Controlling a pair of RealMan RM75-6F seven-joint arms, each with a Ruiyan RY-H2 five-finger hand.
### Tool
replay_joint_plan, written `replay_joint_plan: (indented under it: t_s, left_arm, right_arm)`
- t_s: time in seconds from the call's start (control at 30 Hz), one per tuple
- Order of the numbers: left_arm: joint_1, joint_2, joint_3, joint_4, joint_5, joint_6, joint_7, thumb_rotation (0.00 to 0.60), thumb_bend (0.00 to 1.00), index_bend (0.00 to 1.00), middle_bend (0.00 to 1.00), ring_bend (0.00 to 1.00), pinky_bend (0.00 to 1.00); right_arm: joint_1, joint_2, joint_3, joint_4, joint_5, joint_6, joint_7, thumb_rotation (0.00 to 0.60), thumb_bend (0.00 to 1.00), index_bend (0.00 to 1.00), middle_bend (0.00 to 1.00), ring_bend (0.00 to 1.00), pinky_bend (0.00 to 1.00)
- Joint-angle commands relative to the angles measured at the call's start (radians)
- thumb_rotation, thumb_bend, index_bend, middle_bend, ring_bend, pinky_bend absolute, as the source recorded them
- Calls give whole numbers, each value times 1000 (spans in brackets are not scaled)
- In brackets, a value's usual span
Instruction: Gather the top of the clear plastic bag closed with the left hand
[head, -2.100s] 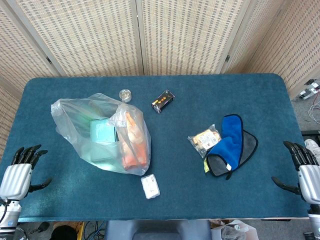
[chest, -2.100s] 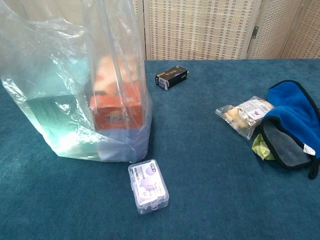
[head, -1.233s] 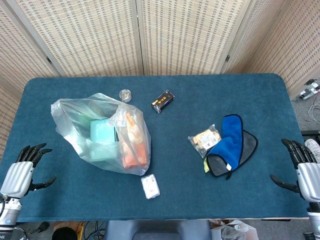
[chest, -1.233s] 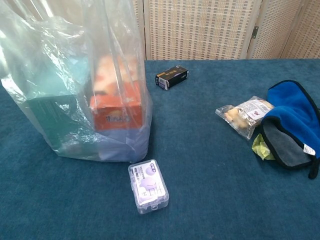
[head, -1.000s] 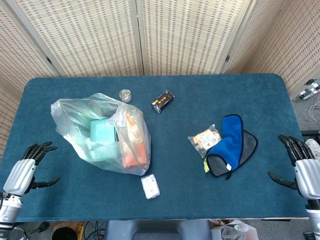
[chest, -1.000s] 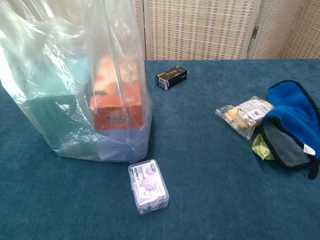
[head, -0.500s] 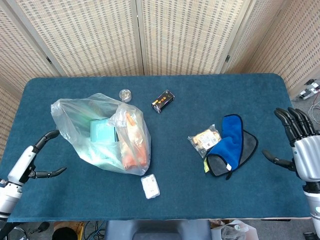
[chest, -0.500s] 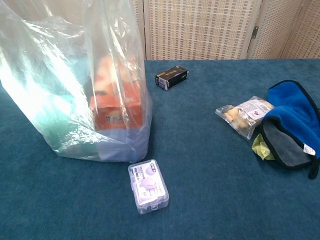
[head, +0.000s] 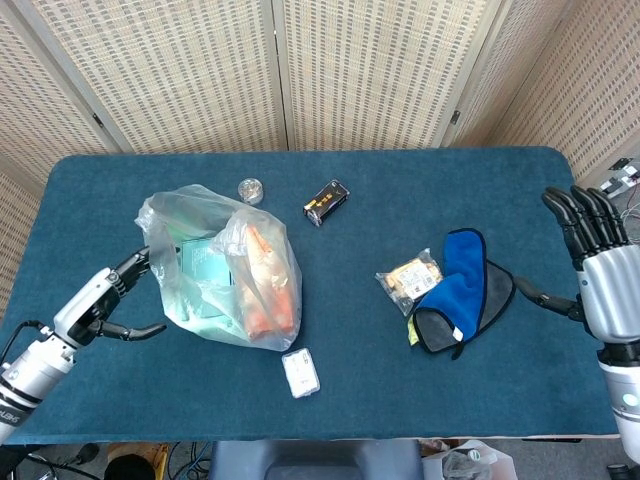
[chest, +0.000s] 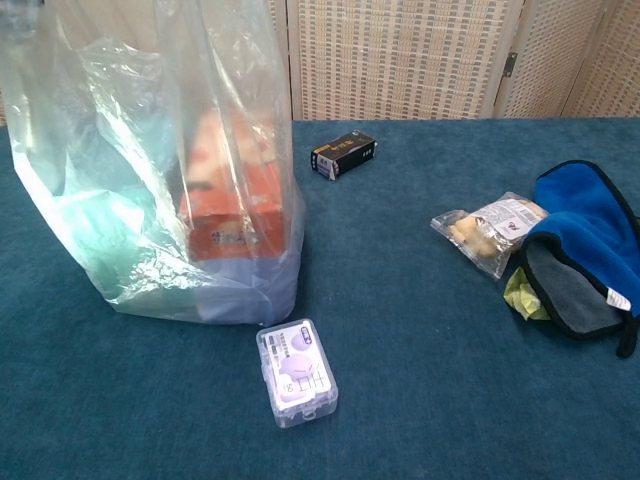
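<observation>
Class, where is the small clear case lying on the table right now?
In the head view, the clear case lies near the table's front edge, just right of the plastic bag's front corner.

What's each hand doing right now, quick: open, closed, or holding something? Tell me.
Left hand: open, fingers spread against the side of the clear plastic bag, nothing gripped.
Right hand: open, fingers apart, raised at the table's right edge, holding nothing.
</observation>
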Motion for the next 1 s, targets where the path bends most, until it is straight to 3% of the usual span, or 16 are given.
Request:
replay_joint_plan:
  t_s: [0.03,0.37,0.6,1.0]
  left_arm:
    - [-36,-11,-11,5,-36,-40,-21,600,137,113,93,108,0]
    - [-41,-41,-11,30,-151,-69,12,600,137,112,96,120,1]
    - [-6,-36,4,26,-170,-47,23,600,137,80,101,130,32]
    - [-104,-49,-19,60,-52,-124,-273,600,137,93,106,132,58]
  right_arm:
    - [8,2,6,2,2,-3,4,600,130,55,93,41,72]
    - [48,-5,21,2,-17,-16,-1,600,129,55,93,41,72]
    - [51,-21,15,12,-17,-8,-4,600,130,55,93,41,72]
    - [82,-19,28,17,-13,-28,-5,600,129,55,92,41,72]
